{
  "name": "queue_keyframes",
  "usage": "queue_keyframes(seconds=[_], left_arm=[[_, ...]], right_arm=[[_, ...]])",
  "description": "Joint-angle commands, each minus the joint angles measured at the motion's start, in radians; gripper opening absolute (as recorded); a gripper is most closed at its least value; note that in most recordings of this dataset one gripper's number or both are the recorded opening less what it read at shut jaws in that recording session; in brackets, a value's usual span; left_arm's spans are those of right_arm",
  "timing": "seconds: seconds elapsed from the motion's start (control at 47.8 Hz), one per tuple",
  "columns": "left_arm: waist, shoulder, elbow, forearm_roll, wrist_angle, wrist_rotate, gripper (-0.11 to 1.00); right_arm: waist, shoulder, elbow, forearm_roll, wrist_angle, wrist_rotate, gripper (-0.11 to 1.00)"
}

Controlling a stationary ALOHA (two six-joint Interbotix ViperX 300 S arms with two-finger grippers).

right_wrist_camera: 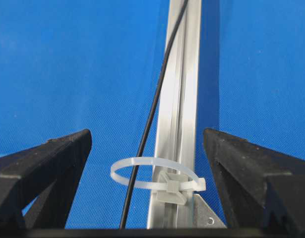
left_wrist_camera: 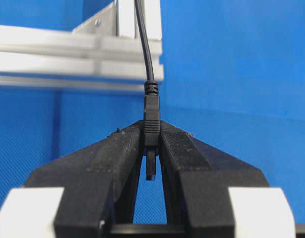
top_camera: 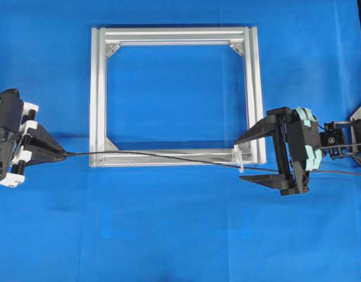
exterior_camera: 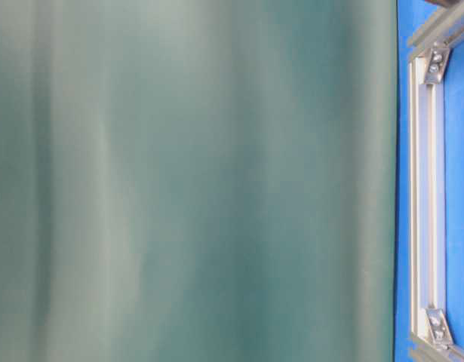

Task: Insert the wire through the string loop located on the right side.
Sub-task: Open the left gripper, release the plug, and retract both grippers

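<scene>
Right wrist view: wire [right_wrist_camera: 151, 119] threaded thru zip-tie string loop [right_wrist_camera: 142, 174] on aluminium frame [right_wrist_camera: 184, 99], between spread-wide right gripper [right_wrist_camera: 147, 153] fingers. Left gripper [left_wrist_camera: 151, 144] clenched on wire's plug, just off frame's left corner.

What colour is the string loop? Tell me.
Translucent white; the string loop shows best in the right wrist view.

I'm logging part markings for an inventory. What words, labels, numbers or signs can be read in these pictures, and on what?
None: no readable text in any view.
Metal frame: bare, no markings seen.
Wire plug: no print seen.
White loop: plain.
Left gripper, right gripper: plain black fingers.
</scene>
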Motion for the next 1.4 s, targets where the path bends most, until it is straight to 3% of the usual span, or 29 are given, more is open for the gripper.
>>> queue_keyframes(seconds=[0.0, 0.23, 0.293, 0.46, 0.544, 0.816, 1.172, 1.381], left_arm=[[-0.005, 0.014, -0.021, 0.002, -0.003, 0.000, 0.08], [-0.003, 0.015, -0.026, 0.002, -0.008, 0.002, 0.09], [-0.005, 0.012, -0.026, 0.002, -0.008, 0.000, 0.23], [-0.005, -0.003, -0.023, 0.003, -0.002, 0.002, 0.75], [-0.005, -0.018, -0.018, 0.002, -0.002, 0.002, 0.89], [0.008, -0.160, -0.037, 0.002, 0.077, 0.000, 0.84], [0.071, -0.460, -0.087, 0.005, 0.256, 0.003, 0.84], [0.127, -0.588, -0.120, 0.008, 0.360, 0.011, 0.84]], right_arm=[[0.000, -0.015, -0.018, 0.002, -0.006, -0.002, 0.90], [0.000, -0.015, -0.018, 0.000, -0.006, -0.002, 0.90], [0.000, -0.015, -0.018, 0.002, -0.006, -0.002, 0.90], [0.000, -0.017, -0.018, 0.002, -0.003, -0.002, 0.90], [0.000, -0.015, -0.020, 0.002, 0.003, -0.002, 0.90], [-0.003, -0.021, -0.044, 0.002, 0.040, -0.006, 0.90], [-0.057, -0.124, -0.150, -0.006, 0.270, -0.015, 0.90], [-0.089, -0.181, -0.173, -0.011, 0.327, -0.015, 0.90]])
